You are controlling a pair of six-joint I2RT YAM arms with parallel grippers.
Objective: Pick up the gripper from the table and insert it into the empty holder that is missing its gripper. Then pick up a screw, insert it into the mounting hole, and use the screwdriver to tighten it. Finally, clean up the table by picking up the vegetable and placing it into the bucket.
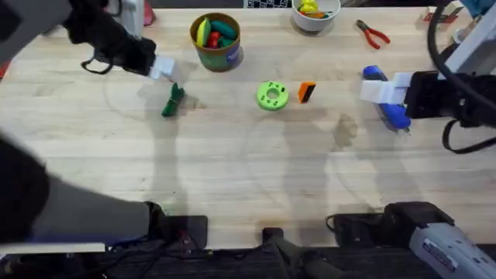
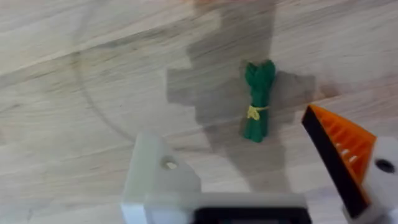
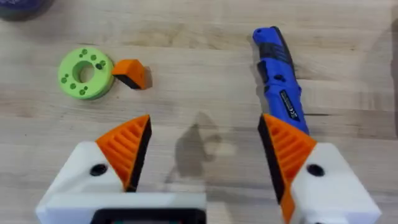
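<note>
The left gripper (image 2: 261, 180) hangs above the counter (image 1: 232, 155) with its jaws spread wide and nothing between them. One jaw tip is the bare white holder (image 2: 158, 177), the other carries an orange ribbed wedge (image 2: 342, 149). The vegetable (image 2: 258, 99) lies flat on the wood just beyond these jaws, touching neither; from overhead it sits just below the left arm's white tip, near the bucket (image 1: 216, 43).

The right gripper (image 3: 205, 155) also has its jaws released and wide, both tips fitted with orange pads (image 3: 127, 146), and it holds nothing. The screwdriver (image 3: 280, 78) lies on the counter just beside one pad; whether they touch cannot be told. The loose gripper (image 3: 130, 73) rests on the counter touching or just beside a green disc (image 3: 84, 73), well apart from both arms.
</note>
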